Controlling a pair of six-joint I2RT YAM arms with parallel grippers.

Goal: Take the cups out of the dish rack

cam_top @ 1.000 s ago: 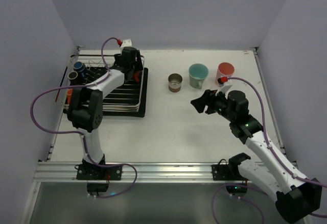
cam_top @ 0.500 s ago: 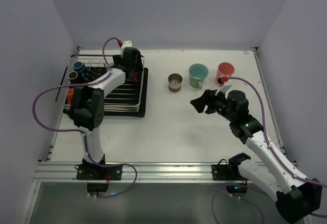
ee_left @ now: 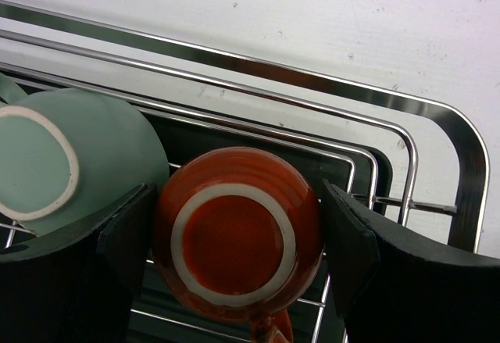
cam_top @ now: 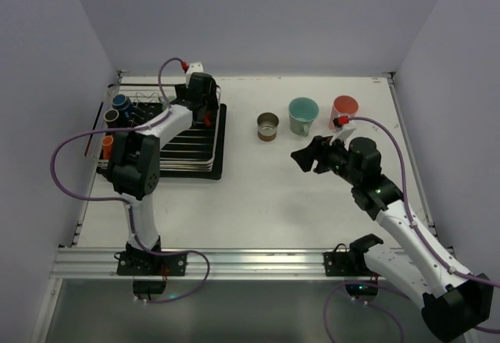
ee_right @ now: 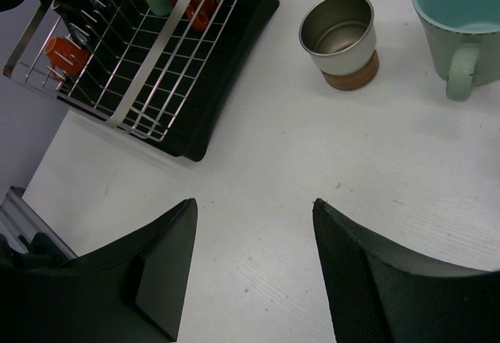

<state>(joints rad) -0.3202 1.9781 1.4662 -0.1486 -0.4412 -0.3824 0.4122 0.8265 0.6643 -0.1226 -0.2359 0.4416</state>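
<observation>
The dish rack (cam_top: 187, 144) stands at the far left. My left gripper (cam_top: 205, 112) is over its far right corner, closed on an upside-down orange mug, with one jaw on each side; the left wrist view shows the fingers against its sides. An upside-down teal mug (ee_left: 55, 155) lies just left of it. A blue cup (cam_top: 120, 102), a dark cup (cam_top: 112, 116) and a small orange cup (cam_top: 107, 144) sit at the rack's left end. My right gripper (cam_top: 301, 158) is open and empty above the bare table.
Three cups stand on the table right of the rack: a metallic cup (cam_top: 268, 126), a teal mug (cam_top: 303, 115) and a red mug (cam_top: 344, 110). The rack's wire rim (ee_left: 422, 116) curves close by the left fingers. White walls enclose the table.
My left gripper has shifted slightly down and to the right over the orange mug. The right arm has barely moved.
</observation>
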